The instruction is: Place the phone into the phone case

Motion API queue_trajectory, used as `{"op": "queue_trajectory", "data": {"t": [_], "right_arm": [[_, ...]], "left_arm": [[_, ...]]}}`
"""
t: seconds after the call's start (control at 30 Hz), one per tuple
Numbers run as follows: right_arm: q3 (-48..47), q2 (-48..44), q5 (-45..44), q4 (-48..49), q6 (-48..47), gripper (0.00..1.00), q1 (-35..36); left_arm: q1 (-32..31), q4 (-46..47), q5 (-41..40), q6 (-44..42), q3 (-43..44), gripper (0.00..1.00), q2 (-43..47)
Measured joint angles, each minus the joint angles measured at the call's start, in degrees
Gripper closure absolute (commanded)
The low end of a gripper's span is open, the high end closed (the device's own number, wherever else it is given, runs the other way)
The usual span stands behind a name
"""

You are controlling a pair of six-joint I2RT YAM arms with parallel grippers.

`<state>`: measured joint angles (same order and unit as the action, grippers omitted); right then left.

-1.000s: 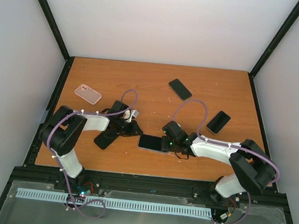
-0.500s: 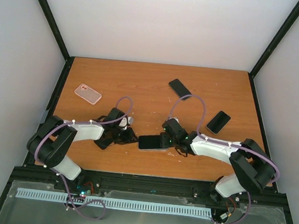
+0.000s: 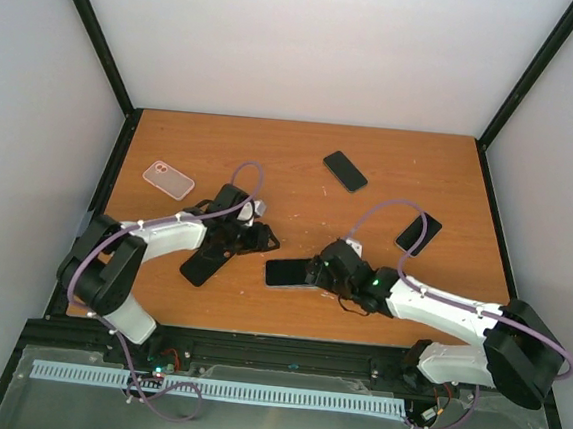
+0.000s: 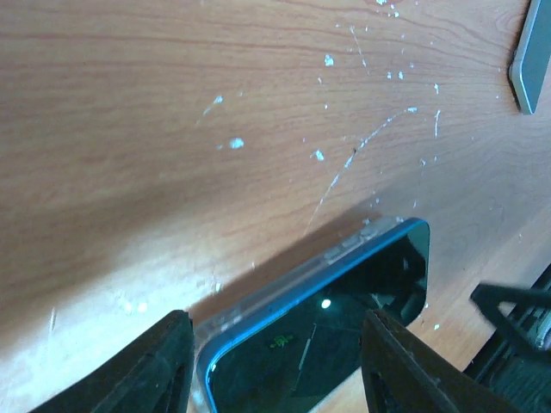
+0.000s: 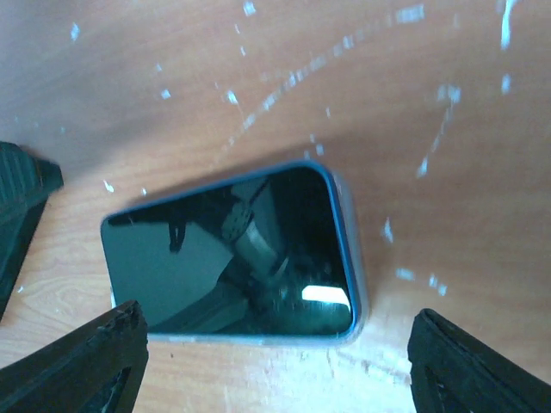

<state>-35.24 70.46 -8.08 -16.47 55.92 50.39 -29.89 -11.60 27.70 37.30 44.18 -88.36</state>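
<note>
A phone with a dark screen and blue rim [image 3: 289,272] lies flat on the table, a clear case edge showing round it. It shows in the left wrist view [image 4: 344,310] and the right wrist view [image 5: 228,254]. My left gripper [image 3: 254,238] is open just left of and beyond the phone, its fingers [image 4: 164,361] either side of the phone's end, not touching. My right gripper [image 3: 323,275] is open at the phone's right end, its fingers [image 5: 482,361] wide apart and off it. A pinkish clear phone case [image 3: 168,179] lies at the far left.
A black phone [image 3: 202,264] lies under the left arm's wrist. Two more black phones lie farther back, one at mid-table [image 3: 345,170] and one to the right [image 3: 418,233]. The table's front edge [image 3: 286,333] runs just below the phone.
The left gripper has moved up. The right arm has stretched out lower and to the right, its gripper still at the phone's right end.
</note>
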Motion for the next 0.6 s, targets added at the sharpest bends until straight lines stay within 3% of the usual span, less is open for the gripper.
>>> {"op": "queue_trajectory", "data": {"t": [0.2,0.6], "right_arm": [[4.87,0.42,-2.12,5.77,16.85,0.16,6.32],[8.33,7.37,-5.97,19.56,25.94,0.14,6.88]], "left_arm": [[0.22,-0.31,2.19,-4.39,3.72,0.52,-6.84],[0.26,-2.05,4.04,-7.69,4.24,0.6,-10.43]]}}
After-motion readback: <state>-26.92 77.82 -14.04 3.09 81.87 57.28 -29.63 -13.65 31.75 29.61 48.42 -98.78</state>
